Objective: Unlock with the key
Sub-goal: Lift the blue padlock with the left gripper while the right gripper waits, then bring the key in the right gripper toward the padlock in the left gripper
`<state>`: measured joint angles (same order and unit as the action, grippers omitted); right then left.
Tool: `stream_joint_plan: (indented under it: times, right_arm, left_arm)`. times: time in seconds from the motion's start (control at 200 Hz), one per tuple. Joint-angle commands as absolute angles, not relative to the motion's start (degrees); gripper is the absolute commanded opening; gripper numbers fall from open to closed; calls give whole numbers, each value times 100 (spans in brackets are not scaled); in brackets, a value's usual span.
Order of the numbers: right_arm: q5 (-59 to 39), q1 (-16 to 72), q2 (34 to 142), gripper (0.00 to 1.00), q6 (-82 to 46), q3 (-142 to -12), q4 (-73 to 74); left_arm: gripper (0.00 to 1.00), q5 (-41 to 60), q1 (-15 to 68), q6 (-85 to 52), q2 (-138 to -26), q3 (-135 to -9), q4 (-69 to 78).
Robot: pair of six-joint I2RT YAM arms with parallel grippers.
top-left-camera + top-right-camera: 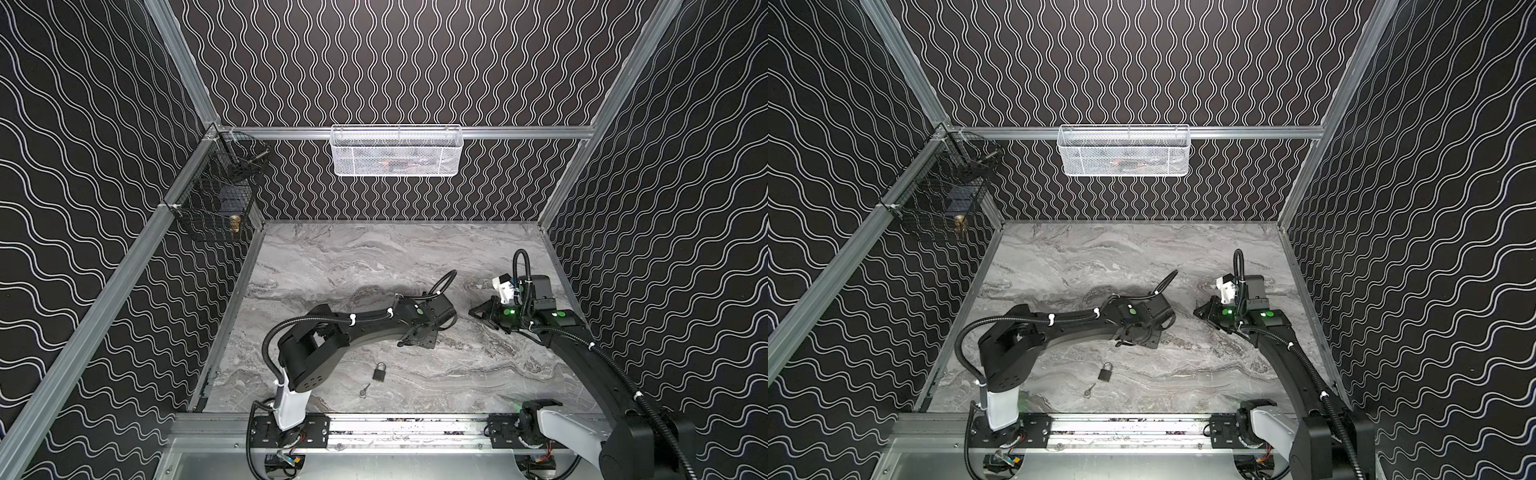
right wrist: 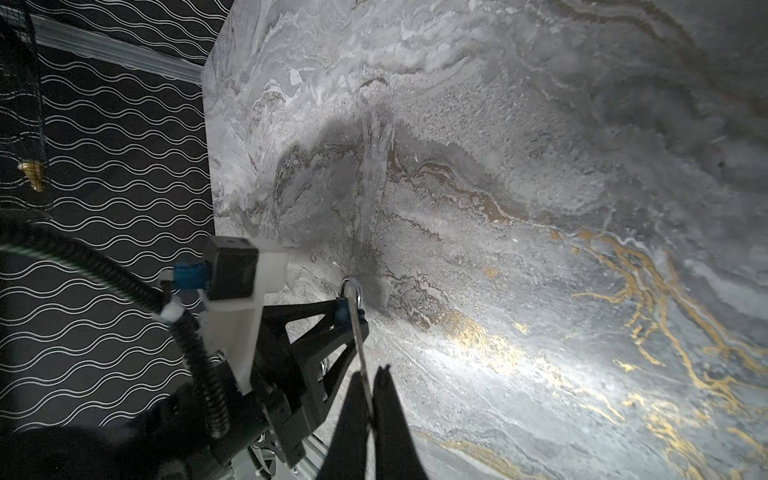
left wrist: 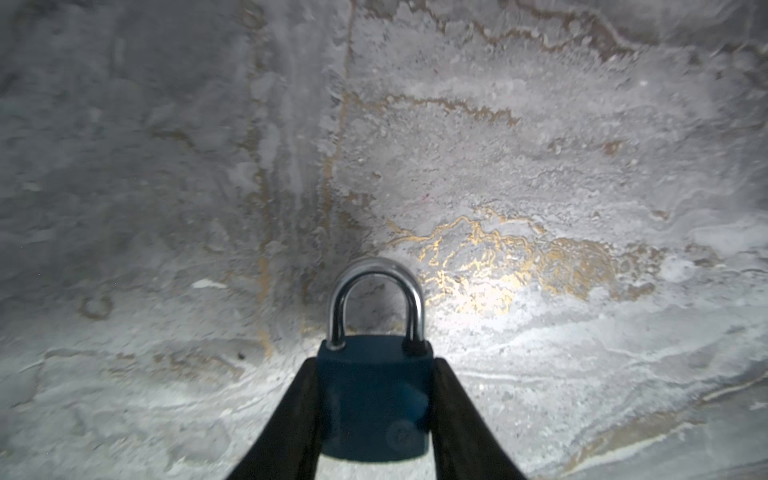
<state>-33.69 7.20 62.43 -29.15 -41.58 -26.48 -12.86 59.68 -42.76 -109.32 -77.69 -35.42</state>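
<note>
In the left wrist view my left gripper (image 3: pixel 376 365) is shut on the body of a dark blue padlock (image 3: pixel 374 399), whose steel shackle is closed and points away from the camera. In the right wrist view my right gripper (image 2: pixel 370 370) is shut on a thin silver key (image 2: pixel 359 332). Its blade overlaps the padlock (image 2: pixel 341 309) held in the left gripper (image 2: pixel 349 311) in this view, but is still clear of it. In both top views the right gripper (image 1: pixel 473 312) (image 1: pixel 1197 311) points left toward the left arm's wrist. The held padlock is hidden there.
A second padlock (image 1: pixel 379 372) (image 1: pixel 1105 372) and a small key (image 1: pixel 364 390) (image 1: pixel 1088 390) lie on the marble table near the front rail (image 1: pixel 399 428). A white mesh basket (image 1: pixel 397 151) hangs on the back wall. A black wire basket (image 1: pixel 216 195) hangs at the back left.
</note>
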Motion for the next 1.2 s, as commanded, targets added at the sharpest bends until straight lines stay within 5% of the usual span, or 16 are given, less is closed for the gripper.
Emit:
stream_joint_plan:
  times: [0.0, 0.581, 1.196]
  right_arm:
    - [-3286, 880, 6147, 0, -2901, -4179, -2831]
    - [-3009, 2829, 5705, 0, -4467, -3192, -908]
    - [-1818, 4444, 6287, 0, -5869, -2671, 1948]
  left_arm:
    - [24, -1706, 5951, -4585, -10600, -7612, -3308]
    - [13, -2191, 5691, -5290, -8860, -6751, -2050]
    - [12, -2541, 5643, -5740, -8609, -6733, -2200]
